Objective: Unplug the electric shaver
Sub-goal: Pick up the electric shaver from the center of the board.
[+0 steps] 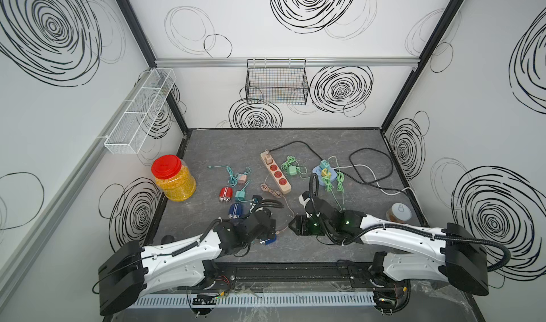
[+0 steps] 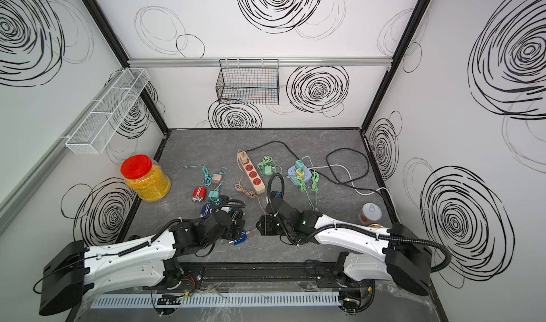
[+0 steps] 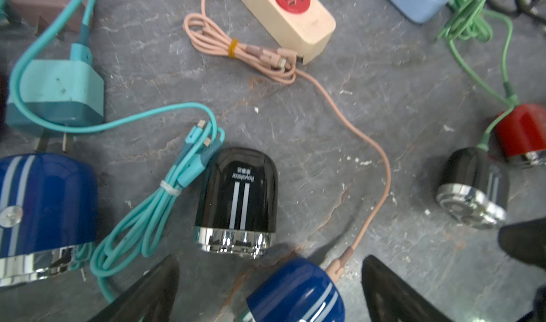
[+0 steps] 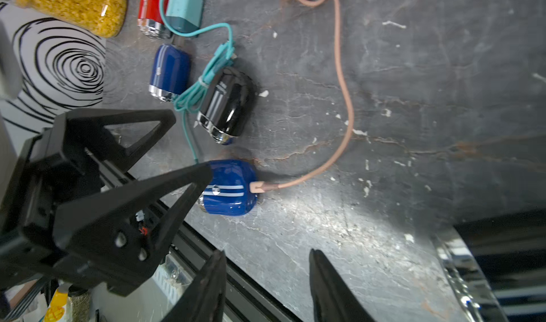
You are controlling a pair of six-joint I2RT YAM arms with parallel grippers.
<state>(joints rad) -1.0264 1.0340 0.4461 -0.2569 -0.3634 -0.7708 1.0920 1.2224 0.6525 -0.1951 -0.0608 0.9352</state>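
Note:
The blue electric shaver (image 3: pixel 295 294) with white stripes lies on the grey table near the front edge, seen in both top views (image 1: pixel 270 241) (image 2: pixel 238 238). A pink plug (image 4: pixel 261 186) sits in its end, and the pink cable (image 4: pixel 345 99) curves away toward the beige power strip (image 1: pixel 275 172). My left gripper (image 3: pixel 270 264) is open, its fingers standing wide on either side of the shaver; both fingertips are still above the shaver. My right gripper (image 4: pixel 266 254) is open and empty, a short way from the plug (image 1: pixel 291 224).
A black shaver (image 3: pixel 236 199), a second blue shaver (image 3: pixel 44 211) and teal chargers with cables (image 3: pixel 59 93) lie close to the left gripper. A red-lidded jar (image 1: pixel 172 177) stands left, a round blue power strip (image 1: pixel 325 175) behind the right arm, a can (image 1: pixel 399 212) at right.

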